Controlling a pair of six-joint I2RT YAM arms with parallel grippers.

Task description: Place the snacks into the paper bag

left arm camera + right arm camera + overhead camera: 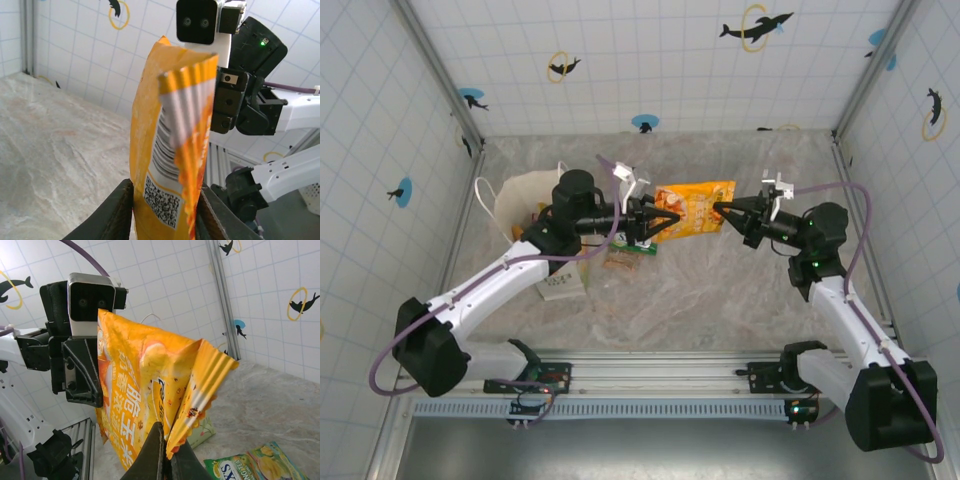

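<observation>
My right jaws and left jaws both pinch the orange snack above the tabletop's middle, so next, I think, right should let go and left carry it to the paper bag.

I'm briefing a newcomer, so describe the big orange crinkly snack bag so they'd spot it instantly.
Find the marble-look tabletop, then the two black grippers meeting above its middle. The orange foil snack bag is held between the left gripper and right gripper. Unlike the green packet lying flat, it is up off the table.
</observation>
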